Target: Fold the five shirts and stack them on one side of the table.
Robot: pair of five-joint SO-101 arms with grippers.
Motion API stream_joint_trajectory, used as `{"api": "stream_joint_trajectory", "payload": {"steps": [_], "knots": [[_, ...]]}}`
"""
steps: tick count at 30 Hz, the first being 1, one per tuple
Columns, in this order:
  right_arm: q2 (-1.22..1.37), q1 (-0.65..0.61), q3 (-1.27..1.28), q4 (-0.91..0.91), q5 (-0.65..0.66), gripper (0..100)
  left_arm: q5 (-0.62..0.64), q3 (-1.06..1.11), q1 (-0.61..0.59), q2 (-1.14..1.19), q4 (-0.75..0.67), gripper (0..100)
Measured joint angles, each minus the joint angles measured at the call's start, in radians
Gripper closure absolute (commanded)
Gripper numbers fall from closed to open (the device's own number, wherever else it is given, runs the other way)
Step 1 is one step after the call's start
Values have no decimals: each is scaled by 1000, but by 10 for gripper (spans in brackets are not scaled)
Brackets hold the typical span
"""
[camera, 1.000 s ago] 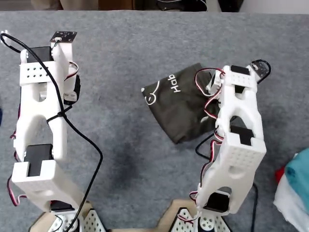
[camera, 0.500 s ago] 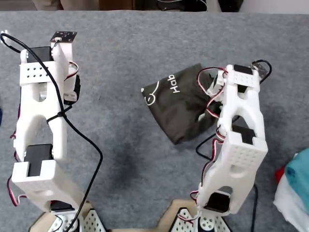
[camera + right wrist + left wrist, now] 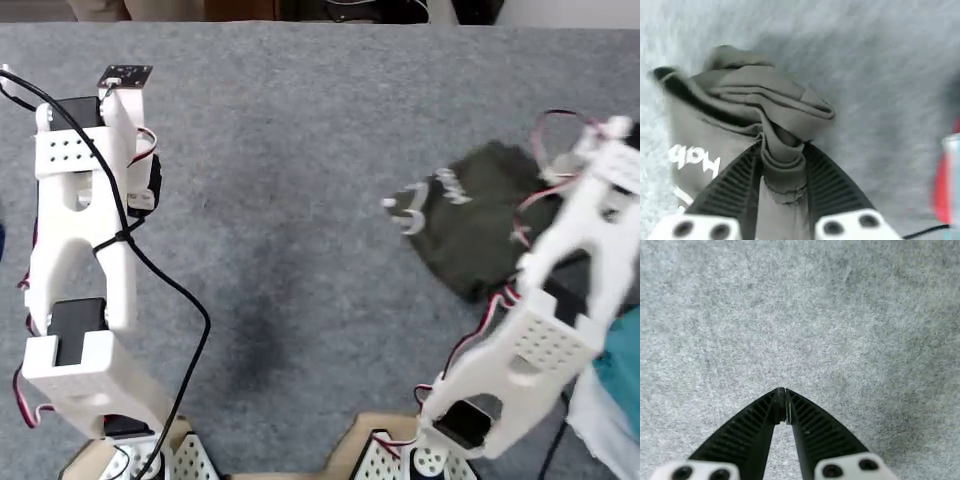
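Grey felt-like cloth covers the whole table (image 3: 300, 140), and I see one dark olive shirt (image 3: 468, 225) over it, folded into a compact bundle with white print on top, lifted by the right claw and moving to the right over the right half of the table, about mid-depth. The right arm (image 3: 545, 340) leans out diagonally toward the right edge, and its far end overlaps the right side of the shirt. From the right wrist camera the right claw (image 3: 782, 147) is clamped on the shirt (image 3: 740, 100): both black ribbed fingers (image 3: 730, 185) pinch a bunched fold of the fabric between them, and the rest of the bundle spreads beyond the tips with its layered edges showing. A pile of other clothes (image 3: 620, 365) lies at the near right edge of the table, teal on top of white, just beside the right arm and close to the dark shirt but not touching it as far as I can tell. The wrist camera catches a red and pale strip of that pile at its edge. The left arm (image 3: 80, 230) stands on the left side of the table, well apart from the shirt. The left claw (image 3: 781, 395) is closed with nothing in it, fingertips meeting, over bare grey cloth.
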Motion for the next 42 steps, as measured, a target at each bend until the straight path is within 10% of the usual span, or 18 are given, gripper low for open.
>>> {"api": "stream_joint_trajectory", "payload": {"steps": [23,42], "knots": [[0,710,-362,175,474,994,0,0,-31,0,0,981],[-238,881,-344,178,606,994,0,0,-31,0,0,981]]}}
